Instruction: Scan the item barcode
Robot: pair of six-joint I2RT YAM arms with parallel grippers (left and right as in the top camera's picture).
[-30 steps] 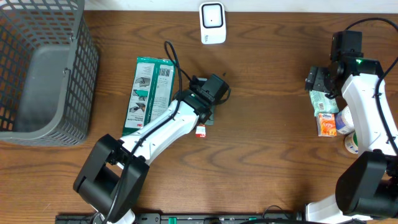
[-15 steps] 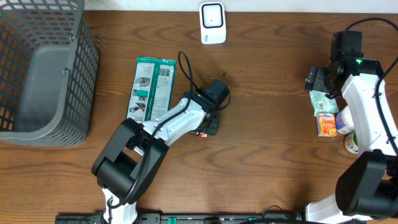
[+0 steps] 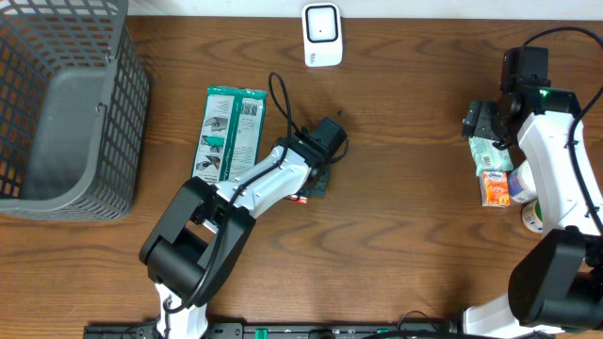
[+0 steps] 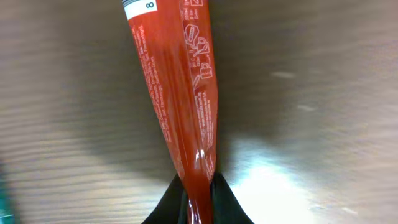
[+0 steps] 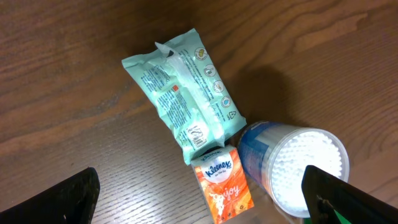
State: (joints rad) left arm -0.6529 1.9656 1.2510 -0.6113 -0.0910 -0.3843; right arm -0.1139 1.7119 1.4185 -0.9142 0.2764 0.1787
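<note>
A thin red packet [image 4: 186, 93] lies on the wooden table, printed with small white text and carrying a white label [image 4: 140, 7] at its far end. My left gripper [image 4: 200, 202] is shut on the packet's near end, which is squeezed flat between the black fingers [image 4: 227, 202]. From overhead, only a small red bit of the packet [image 3: 299, 199] shows beside the left gripper [image 3: 316, 182]. The white scanner [image 3: 322, 35] stands at the back edge. My right gripper [image 5: 202, 202] is open and holds nothing, hovering over items at the right [image 3: 482, 122].
A green flat box [image 3: 228, 141] lies left of the left arm. A grey basket [image 3: 66, 104] fills the back left corner. Under the right gripper lie a mint wipes pack [image 5: 183, 93], an orange tissue pack [image 5: 222, 182] and a cotton swab tub [image 5: 298, 168].
My left gripper has closed on the red packet after shifting slightly over it. The right arm has not moved.
</note>
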